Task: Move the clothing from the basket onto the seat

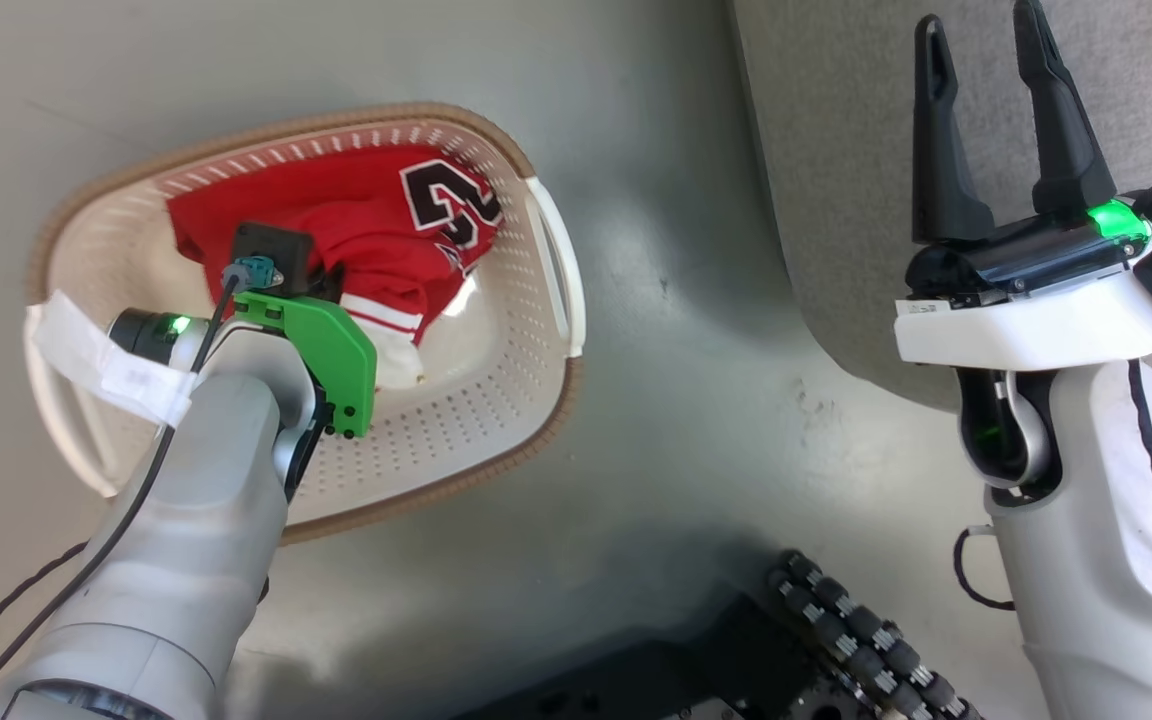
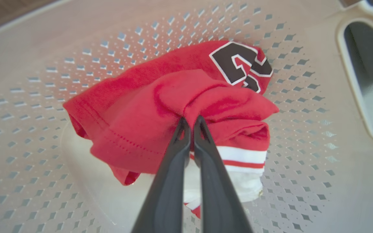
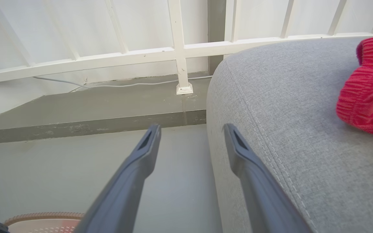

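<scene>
- Grey floor (image 1: 696,330), white railing (image 3: 180,48) behind, grey seat (image 3: 287,113) alongside.
- Clothing (image 2: 147,116) bunched in the basket (image 1: 506,340), numbered end toward the seat.
- Left gripper (image 2: 191,119) pinches its red fold; right gripper (image 1: 979,20) has its fingers apart, empty.

Left tool (image 2: 191,120) pointing down, pinched tight; right tool (image 1: 978,20) forward, spread wide.

L forearm (image 1: 186,500): pale grey, black cable (image 1: 204,340) alongside, green bracket (image 1: 331,350) w/ screws, green LED (image 1: 177,323). R gripper (image 1: 978,15): two long dark fingers (image 1: 941,150), white shell (image 1: 1026,330), green light (image 1: 1116,220). Near base (image 1: 726,670): black, ribbed rollers (image 1: 861,635).
</scene>
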Robot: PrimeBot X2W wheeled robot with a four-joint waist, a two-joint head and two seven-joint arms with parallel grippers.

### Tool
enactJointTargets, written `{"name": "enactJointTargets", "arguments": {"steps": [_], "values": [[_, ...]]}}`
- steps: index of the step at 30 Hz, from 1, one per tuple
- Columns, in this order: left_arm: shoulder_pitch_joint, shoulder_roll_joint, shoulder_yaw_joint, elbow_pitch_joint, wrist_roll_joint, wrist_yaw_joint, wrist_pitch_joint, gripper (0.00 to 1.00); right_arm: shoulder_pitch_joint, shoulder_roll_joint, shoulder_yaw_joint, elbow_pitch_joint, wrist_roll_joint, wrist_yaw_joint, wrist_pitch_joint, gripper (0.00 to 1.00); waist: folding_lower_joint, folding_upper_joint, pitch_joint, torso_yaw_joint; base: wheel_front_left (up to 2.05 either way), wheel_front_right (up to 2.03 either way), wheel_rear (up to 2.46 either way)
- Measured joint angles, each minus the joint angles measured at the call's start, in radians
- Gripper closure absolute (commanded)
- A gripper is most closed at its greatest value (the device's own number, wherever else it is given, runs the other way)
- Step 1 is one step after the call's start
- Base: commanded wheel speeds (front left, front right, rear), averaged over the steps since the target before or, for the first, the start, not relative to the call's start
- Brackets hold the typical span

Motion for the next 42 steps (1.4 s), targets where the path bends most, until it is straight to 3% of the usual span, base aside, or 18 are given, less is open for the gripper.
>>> {"name": "enactJointTargets", "arguments": {"steps": [10, 23, 30, 42], "values": [[0.047, -0.003, -0.043, -0.097, -0.064, -0.029, -0.106, 1.0, 0.001, -0.05, -0.014, 0.065, -0.026, 0.013, 0.0, 0.0, 0.0, 0.0, -0.122, 0.068, 0.0, 0.0, 0.0], [0.136, -0.005, -0.073, -0.237, -0.156, -0.039, -0.143, 1.0, 0.018, -0.08, -0.022, 0.156, -0.034, 0.026, -0.001, 0.0, 0.0, 0.0, -0.292, 0.163, 0.0, 0.0, 0.0], [0.177, -0.006, -0.055, -0.279, -0.161, -0.039, -0.143, 1.0, 0.064, -0.077, -0.018, 0.202, -0.03, 0.028, 0.0, 0.0, -0.0001, 0.0, -0.378, 0.203, 0.0, 0.0, 0.0], [0.263, -0.008, 0.049, -0.482, -0.159, -0.039, -0.143, 1.0, 0.164, -0.077, -0.016, 0.286, -0.021, 0.029, 0.0, 0.0, -0.0001, 0.0, -0.554, 0.265, 0.0, 0.0, 0.0]]}}
